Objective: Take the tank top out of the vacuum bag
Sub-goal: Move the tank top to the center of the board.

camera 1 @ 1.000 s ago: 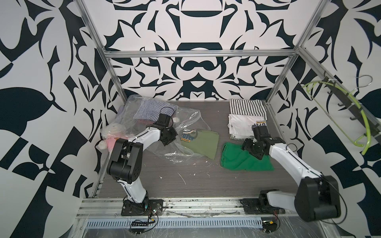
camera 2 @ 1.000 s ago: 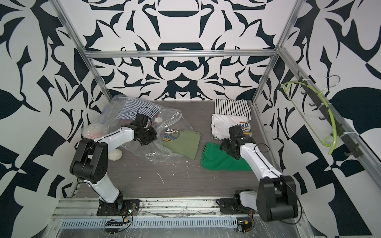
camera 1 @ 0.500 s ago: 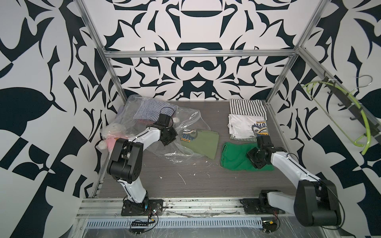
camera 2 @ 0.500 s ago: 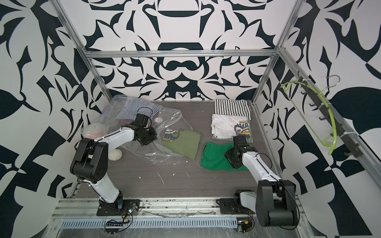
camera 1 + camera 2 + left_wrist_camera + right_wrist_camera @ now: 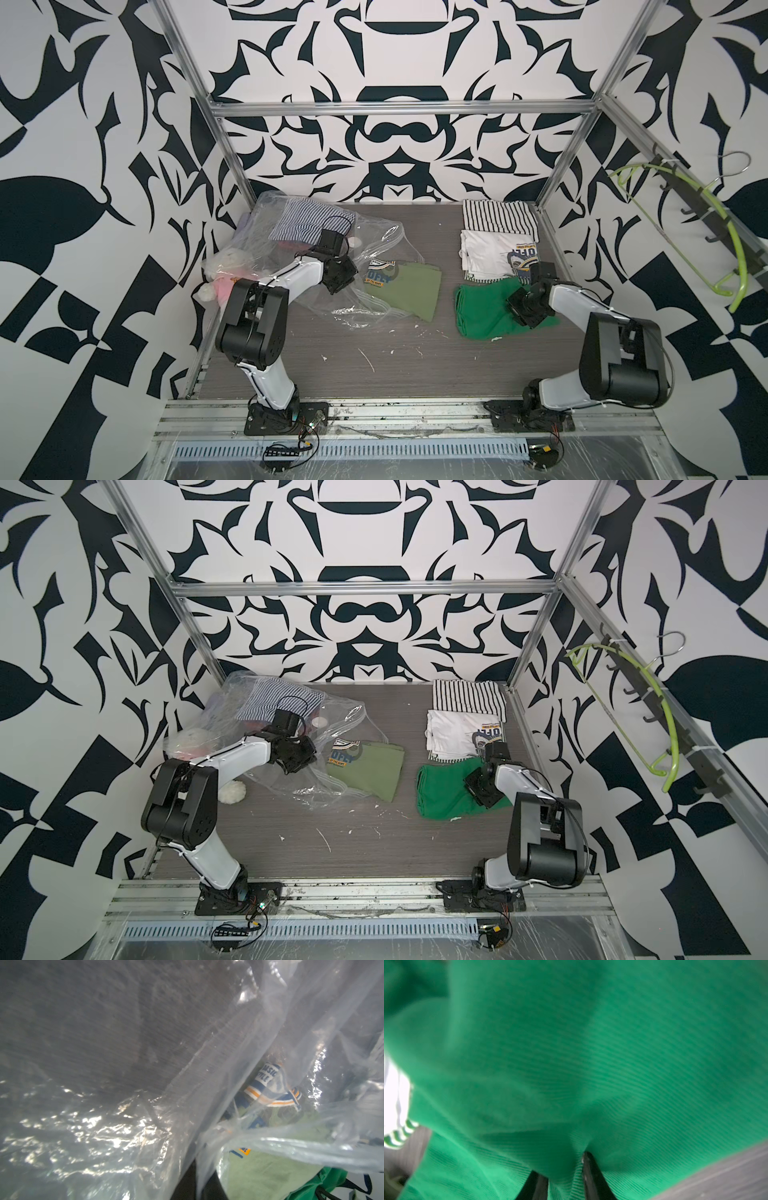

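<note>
**Tabletop** (image 5: 374,365): dark wood grain; carries everything listed, each placed here by the vacuum bag.

**Vacuum bag** (image 5: 374,237): lies slack and crinkled with its mouth open. Covers a blue-striped garment (image 5: 307,222) and a pink-and-white plush toy (image 5: 226,266) toward its closed end.

**Tank top** (image 5: 478,311): taken to be the bright green ribbed knit. Lies bunched on the table, wholly outside the bag and well apart from its mouth, in both top views. On that reading, removal judged done, with only letting go and drawing back left.

**Olive T-shirt** (image 5: 409,291): lies at the bag's mouth, printed neck end under the film and hem end clear of it. Judged no part of the task.

**White printed T-shirt** (image 5: 494,255) and **black-and-white striped top** (image 5: 498,216): lie folded well apart from the bag, just beyond the tank top.

**Right gripper** (image 5: 564,1165): narrowed onto a fold of the green knit, with a ridge of cloth pinched up between the two dark fingers. Sits on the part of the tank top away from the bag.

**Left gripper** (image 5: 338,278): closed right down at the bag's open end, apparently on a pinch of film, with plastic bunching toward it in the left wrist view. Fingers barely shown.

**Valve cap** (image 5: 319,722): small round white disc on the bag wall, just beside the left gripper.
</note>
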